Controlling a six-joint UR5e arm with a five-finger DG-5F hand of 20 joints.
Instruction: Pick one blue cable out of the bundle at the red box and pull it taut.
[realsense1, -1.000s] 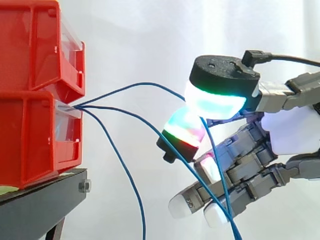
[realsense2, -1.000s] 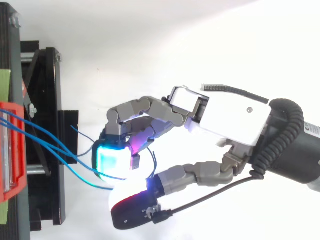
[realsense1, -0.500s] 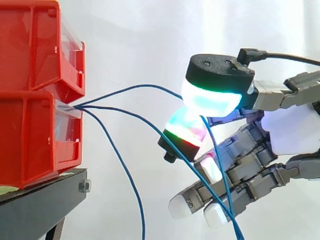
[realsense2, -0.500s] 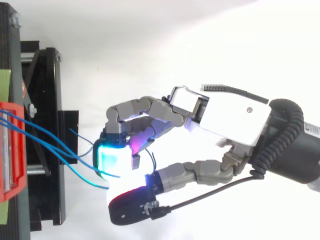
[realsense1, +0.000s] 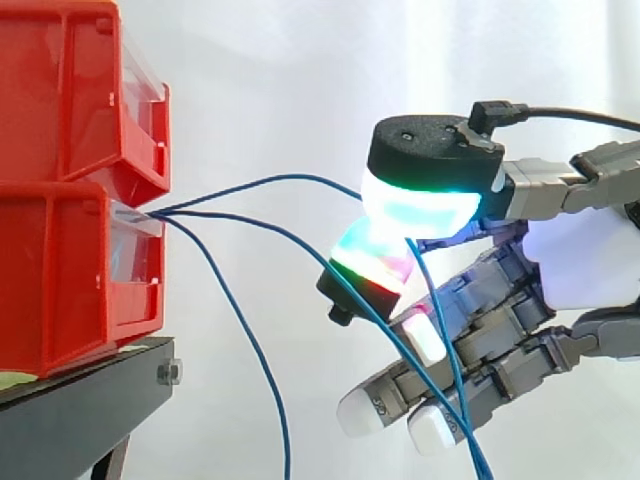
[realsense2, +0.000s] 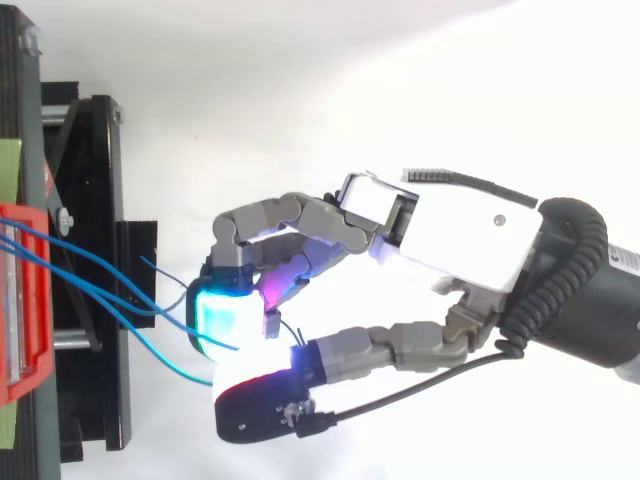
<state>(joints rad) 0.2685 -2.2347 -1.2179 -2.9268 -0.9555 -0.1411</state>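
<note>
The hand (realsense1: 580, 270) is clamped on one blue cable (realsense1: 300, 177). Its thumb pad (realsense1: 425, 205), glowing cyan and green, presses down on a fingertip (realsense1: 372, 258) glowing green, red and magenta, and the cable runs in between them. The other fingers hang half-curled below. From the pinch the cable arcs, not yet taut, to the red box (realsense1: 60, 290) out beyond the fingertips, well apart from the hand. Two more cables (realsense1: 245, 340) leave the same slot: one passes in front of the pinching fingertip, and one droops short of the hand. The box sits on a black stand (realsense1: 80, 410). A green patch (realsense2: 8, 160) on the stand is too small to read.
</note>
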